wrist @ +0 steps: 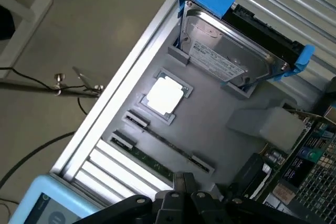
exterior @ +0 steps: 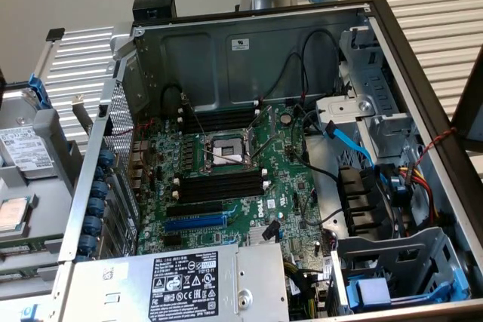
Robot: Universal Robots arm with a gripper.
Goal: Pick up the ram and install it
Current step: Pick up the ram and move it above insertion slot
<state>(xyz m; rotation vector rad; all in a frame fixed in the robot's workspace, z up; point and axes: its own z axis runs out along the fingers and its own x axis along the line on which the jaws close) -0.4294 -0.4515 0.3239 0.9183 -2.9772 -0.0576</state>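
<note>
Ram: we find the ram (wrist: 143, 159) resting in a cradle of the grey parts tray (wrist: 220, 103), close to the processor (wrist: 165, 96) and well apart from the hard drive (wrist: 231, 56); it is not in the computer yet
Jaws: the gripper (wrist: 181, 184) hangs near one end of the stick, its jaws clenched together with nothing between them
Handling: we judge it light, stiff and thin, smooth at the edges, and easy to chip or flex if squeezed hard or twisted
Where to hold: we would pinch across its thin faces at the middle of the long free edge, away from the contact edge, so it hangs level
Slots: at the centre of the exterior view, the black memory slots (exterior: 223, 186) on the motherboard (exterior: 294, 186) stand empty
Hidden: one end of the stick runs behind the gripper; we cannot make out its chips or label; whether the thin rail (wrist: 168, 142) alongside is a second stick or a bare cradle, we cannot tell
</note>
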